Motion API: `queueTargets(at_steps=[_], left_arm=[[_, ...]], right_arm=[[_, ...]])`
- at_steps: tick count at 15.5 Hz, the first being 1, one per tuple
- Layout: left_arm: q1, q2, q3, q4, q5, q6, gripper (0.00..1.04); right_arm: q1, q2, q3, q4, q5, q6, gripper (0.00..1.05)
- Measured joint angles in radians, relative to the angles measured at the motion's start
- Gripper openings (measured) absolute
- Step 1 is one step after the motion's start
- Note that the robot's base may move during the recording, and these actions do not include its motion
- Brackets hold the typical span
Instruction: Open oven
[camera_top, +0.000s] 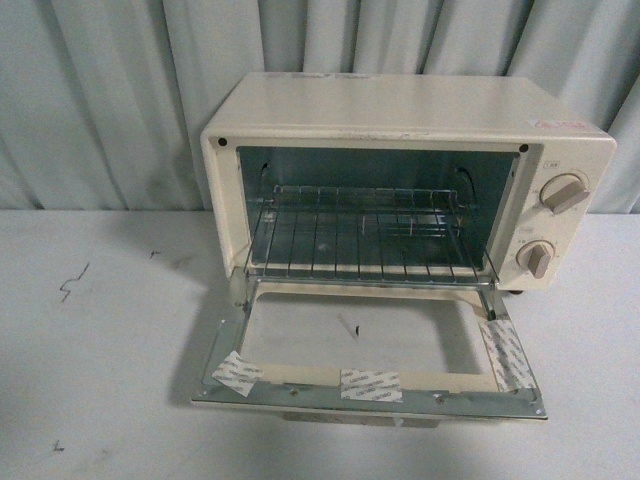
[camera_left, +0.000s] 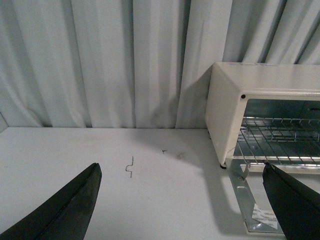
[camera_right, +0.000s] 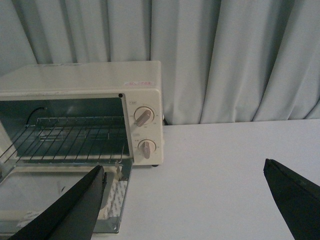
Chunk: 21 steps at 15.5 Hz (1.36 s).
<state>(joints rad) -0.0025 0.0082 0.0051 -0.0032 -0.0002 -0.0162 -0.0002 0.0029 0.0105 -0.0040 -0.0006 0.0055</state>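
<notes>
Front view shows me the toaster oven (camera_top: 400, 150) sitting on the white table (camera_top: 90, 380) against the grey curtain (camera_top: 100, 90), mouth toward me, its long axis running left to right across my view. Its door (camera_top: 365, 385) is already folded all the way down and lies flat toward me, hinged along the lower front edge, with three taped patches around its rim. The wire rack (camera_top: 365, 235) sits level inside, and two round knobs (camera_top: 562, 193) stack on the right of the front panel.

I judge the body to be light sheet metal, stiff but easy to shove on this smooth tabletop, so any push risks sliding the whole box. The door pane looks like glass: fragile, slick. The place to hold would be the bar handle at the door's free edge, which I cannot see clearly from here, as it sits beneath the lowered door.

Neither arm appears in the front view. Left gripper (camera_left: 182, 205) hangs with fingers spread wide, nothing between them, beside the oven's left corner. Right gripper (camera_right: 185, 205) is likewise spread and empty, off its right side. I judge the opening done.
</notes>
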Motion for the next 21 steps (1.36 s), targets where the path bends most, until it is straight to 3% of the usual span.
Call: queueTargets(at_steps=[21], left_arm=[[0.000, 0.000, 0.000, 0.000, 0.000, 0.000, 0.98]], right_arm=[[0.000, 0.000, 0.000, 0.000, 0.000, 0.000, 0.98]])
